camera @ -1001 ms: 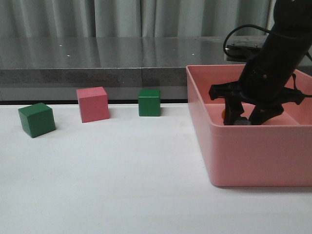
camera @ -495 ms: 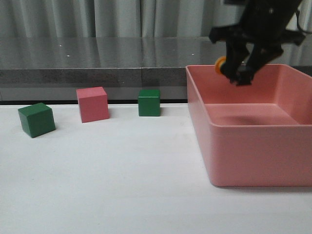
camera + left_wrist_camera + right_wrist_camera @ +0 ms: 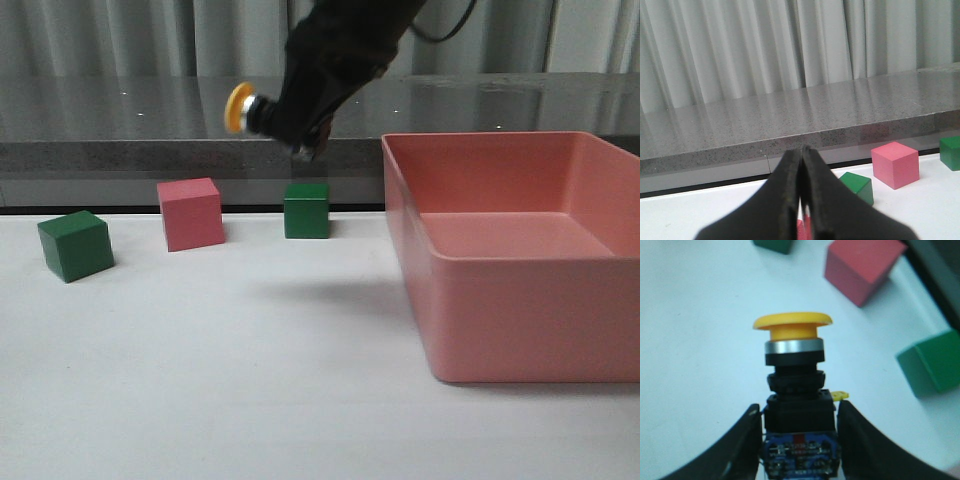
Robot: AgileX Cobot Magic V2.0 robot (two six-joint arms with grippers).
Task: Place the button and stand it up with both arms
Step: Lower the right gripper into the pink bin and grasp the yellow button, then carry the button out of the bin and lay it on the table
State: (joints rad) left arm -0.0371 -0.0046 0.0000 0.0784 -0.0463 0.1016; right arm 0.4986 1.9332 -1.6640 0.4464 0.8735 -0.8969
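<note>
Button [image 3: 794, 395] in right claw [image 3: 798, 440], unlabelled.

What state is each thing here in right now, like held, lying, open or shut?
Button: held in the air, lying sideways, yellow cap leading.
Right gripper: shut on the button's base.
Left gripper: shut, holding nothing.
Pink bin: open-topped, nothing visible inside.
Pink cube: resting on the table.
Two green cubes: resting on the table.

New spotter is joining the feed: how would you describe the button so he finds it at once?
Start at the big pink bin, then look left and up, above the white table. The button hangs there sideways, clamped in the right tool, above the cubes. Alone among them, it has a yellow mushroom cap.
</note>
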